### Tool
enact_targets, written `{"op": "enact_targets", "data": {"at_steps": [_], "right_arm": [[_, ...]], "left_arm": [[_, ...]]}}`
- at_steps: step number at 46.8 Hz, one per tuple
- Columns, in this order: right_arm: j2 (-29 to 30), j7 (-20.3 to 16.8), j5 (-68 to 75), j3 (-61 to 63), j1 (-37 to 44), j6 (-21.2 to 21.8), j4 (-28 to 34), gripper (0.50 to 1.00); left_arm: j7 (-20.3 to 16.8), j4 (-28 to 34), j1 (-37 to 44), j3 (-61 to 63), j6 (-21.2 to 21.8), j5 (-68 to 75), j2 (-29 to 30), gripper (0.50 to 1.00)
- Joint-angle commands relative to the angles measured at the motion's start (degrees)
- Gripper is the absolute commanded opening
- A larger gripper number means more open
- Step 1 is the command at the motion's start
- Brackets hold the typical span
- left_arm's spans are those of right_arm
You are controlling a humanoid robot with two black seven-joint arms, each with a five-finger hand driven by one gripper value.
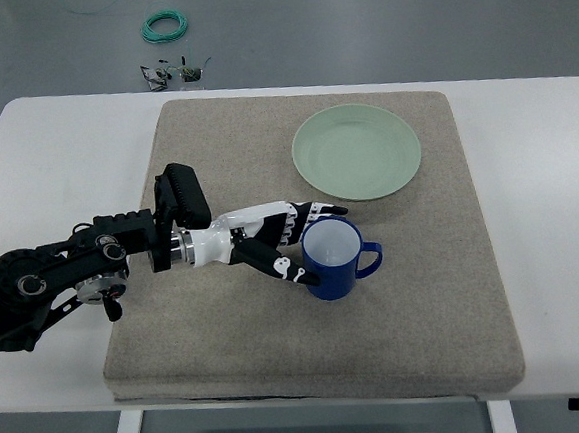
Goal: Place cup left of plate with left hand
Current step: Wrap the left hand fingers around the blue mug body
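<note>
A blue cup [335, 263] with a white inside stands upright on the beige mat [419, 327], its handle pointing right. It sits just below and slightly left of the pale green plate [357, 152], which lies toward the mat's far right. My left hand [308, 243] reaches in from the left and is open around the cup's left side. Its fingers [314, 213] lie along the far rim and the thumb [289, 269] is beside the near wall. The cup still rests on the mat.
The mat lies on a white table [550, 206]. My left forearm [73, 269] stretches across the mat's left edge. On the grey floor beyond the table lie a green cable coil [164, 26] and some small parts [173, 75].
</note>
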Motion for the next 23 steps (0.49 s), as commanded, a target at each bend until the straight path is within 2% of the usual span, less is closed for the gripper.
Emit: {"op": "enact_targets", "data": {"at_steps": [1, 23], "right_arm": [[0.0, 0.0, 0.0, 0.0, 0.0, 0.1, 0.0, 0.934], [0.0, 0.0, 0.0, 0.0, 0.0, 0.1, 0.0, 0.934]], "left_arm": [[0.0, 0.1, 0.0, 0.1, 0.0, 0.1, -0.5, 0.994], [0.1, 3.8, -0.3, 0.3, 0.1, 0.2, -4.7, 0.994]]}}
